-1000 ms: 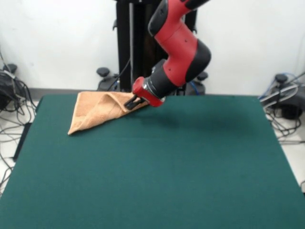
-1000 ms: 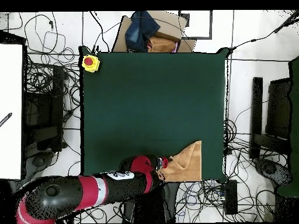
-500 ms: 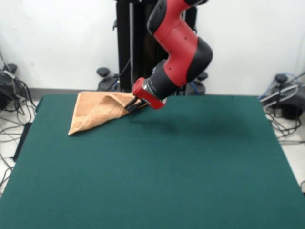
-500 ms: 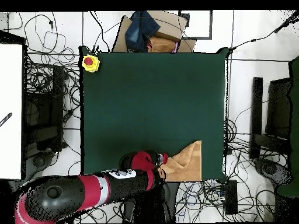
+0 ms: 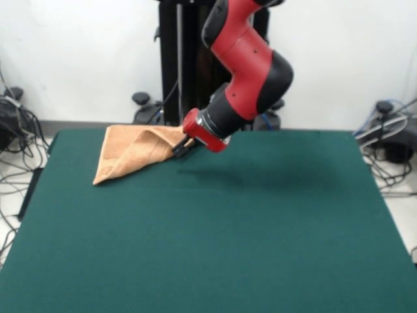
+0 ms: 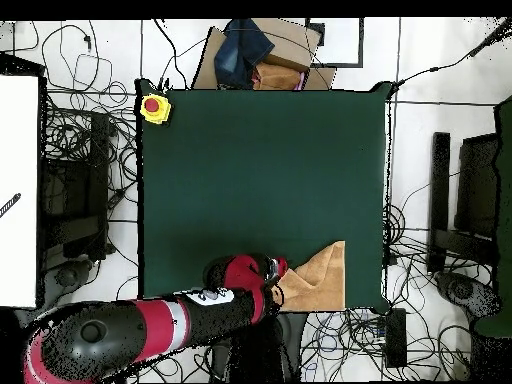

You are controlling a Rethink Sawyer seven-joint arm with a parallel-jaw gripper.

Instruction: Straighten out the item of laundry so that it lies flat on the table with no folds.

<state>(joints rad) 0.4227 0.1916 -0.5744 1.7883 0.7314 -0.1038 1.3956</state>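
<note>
The peach-orange towel (image 5: 130, 153) lies folded into a rough triangle at the table's far left corner in the front view. In the overhead view the towel (image 6: 320, 278) is at the lower right, near the table's edge. The red and black arm comes down to the towel's right-hand tip. My gripper (image 5: 178, 150) is low over the dark green table (image 5: 260, 222) and looks shut on that tip of the towel. In the overhead view the gripper (image 6: 277, 283) touches the towel's left point. The towel's underside folds are hidden.
A yellow box with a red button (image 6: 153, 107) sits on the table's (image 6: 260, 170) upper left corner. A cardboard box with cloth (image 6: 255, 60) stands beyond the top edge. Cables lie on the floor all round. The towel is close to two table edges.
The gripper has shifted slightly at the towel's tip. The towel has kept almost the same shape and place.
</note>
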